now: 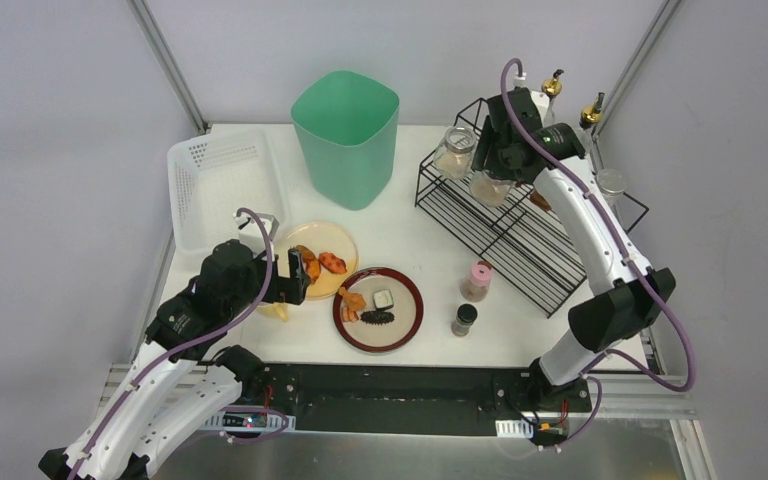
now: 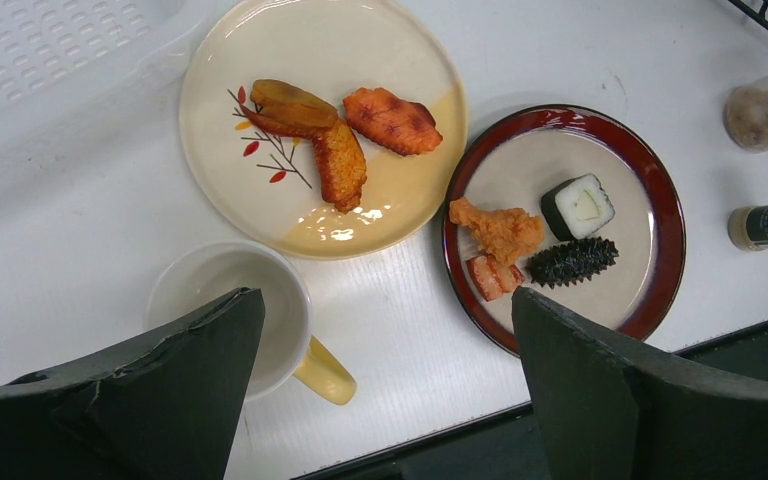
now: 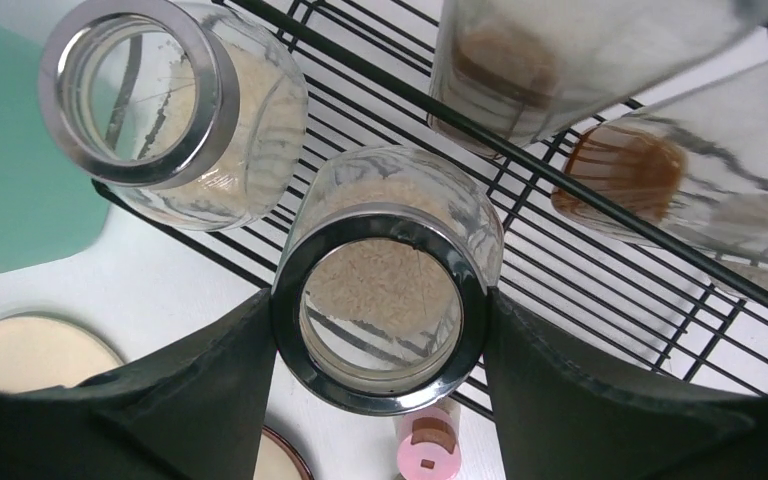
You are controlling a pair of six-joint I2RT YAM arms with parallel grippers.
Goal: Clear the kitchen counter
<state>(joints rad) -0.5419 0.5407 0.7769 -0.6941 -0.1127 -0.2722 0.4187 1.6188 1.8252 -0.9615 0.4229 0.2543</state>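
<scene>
The white worktop (image 1: 430, 240) lay smooth and matte under both arms, and it was crowded. A green bin (image 1: 346, 135) stood at its far edge, a perforated white basket (image 1: 222, 185) by the far left corner, and a black wire rack (image 1: 520, 235) along the right edge. Toward the front edge I saw a cream plate (image 2: 260, 60) of browned wings just beside a red-rimmed plate (image 2: 660, 190) of small bites. A white mug (image 2: 175, 280) with a yellow handle sat below them. A pink-capped shaker (image 1: 477, 281) and a dark-capped shaker (image 1: 464, 319) stood between the red-rimmed plate and the rack.

My left arm was bent low, and the left gripper (image 2: 385, 330) pointed down over the mug, jaws wide apart and empty. My right arm reached far out over the rack. The right gripper (image 3: 380, 320) was clamped on a metal-rimmed glass jar (image 3: 390, 200) of pale grains, with a second jar (image 3: 160, 100) close beside it.
</scene>
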